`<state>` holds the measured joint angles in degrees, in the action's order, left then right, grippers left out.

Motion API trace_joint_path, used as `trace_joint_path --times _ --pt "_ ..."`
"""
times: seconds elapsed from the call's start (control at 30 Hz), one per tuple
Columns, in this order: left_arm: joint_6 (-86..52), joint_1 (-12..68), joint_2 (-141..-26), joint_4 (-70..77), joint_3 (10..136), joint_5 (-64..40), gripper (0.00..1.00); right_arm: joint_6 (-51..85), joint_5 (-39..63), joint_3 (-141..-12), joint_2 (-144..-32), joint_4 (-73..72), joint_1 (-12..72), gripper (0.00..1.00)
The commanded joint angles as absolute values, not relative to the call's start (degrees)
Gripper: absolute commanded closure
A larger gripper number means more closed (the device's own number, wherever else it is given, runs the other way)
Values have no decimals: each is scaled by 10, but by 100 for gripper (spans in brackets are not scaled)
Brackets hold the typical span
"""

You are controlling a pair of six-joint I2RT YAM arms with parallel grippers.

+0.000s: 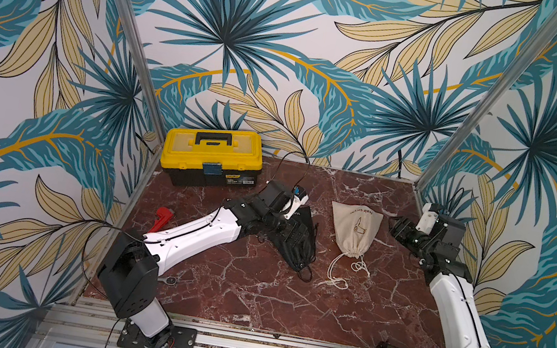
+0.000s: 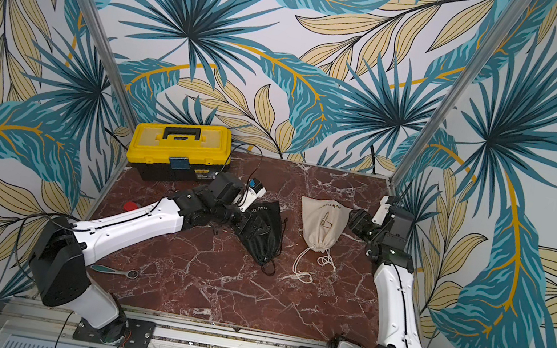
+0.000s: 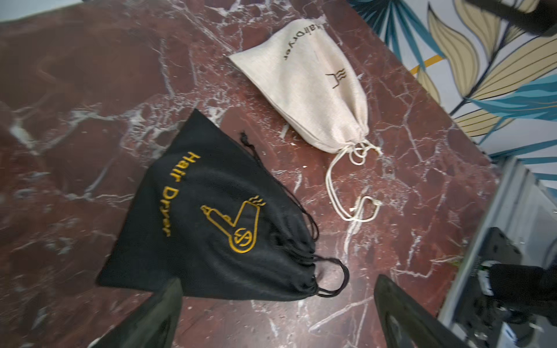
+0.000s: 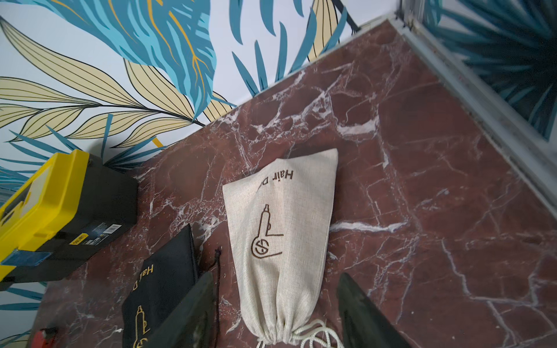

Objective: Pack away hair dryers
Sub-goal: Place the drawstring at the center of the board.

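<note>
Two drawstring pouches lie on the red marble table [image 1: 268,296], each gathered tight at the neck. The black pouch [image 3: 211,226], lettered "Hair Dryer" in gold, sits near the middle of the frame in both top views, partly under the left arm [image 1: 198,234]. The beige pouch [image 1: 355,230] lies to its right, apart from it, and its white cord [image 1: 340,273] trails toward the lower edge. The hair dryers themselves don't show in any view, and I can't tell whether they are inside the pouches. The left gripper [image 3: 278,280] hangs by the black pouch's cinched end, spread wide and holding nothing. The right gripper [image 4: 277,274] is spread too, its fingers [image 4: 187,316] held well above the table to the right of the beige pouch. A yellow toolbox [image 2: 179,150] sits with its lid down at the table's upper left corner, against the leafy wall. A red wrench [image 1: 158,224] peeks out behind the left arm at the table's left edge, and a ratchet handle [image 2: 115,271] lies toward the lower left.
</note>
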<state>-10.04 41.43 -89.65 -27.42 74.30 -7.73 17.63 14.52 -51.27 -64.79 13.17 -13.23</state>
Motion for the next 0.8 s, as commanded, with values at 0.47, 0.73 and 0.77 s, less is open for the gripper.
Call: trace_joint_path --times 0.47,0.73,0.77 --pt "-18 414 -753 -298 616 427 1 50 -15 -268 -655 -281 -76 24" --pt "29 397 -692 -220 551 457 0 30 -49 -206 -722 -409 -49 23" --pt "30 390 -677 -207 539 443 0 27 -52 -192 -730 -439 -47 22"
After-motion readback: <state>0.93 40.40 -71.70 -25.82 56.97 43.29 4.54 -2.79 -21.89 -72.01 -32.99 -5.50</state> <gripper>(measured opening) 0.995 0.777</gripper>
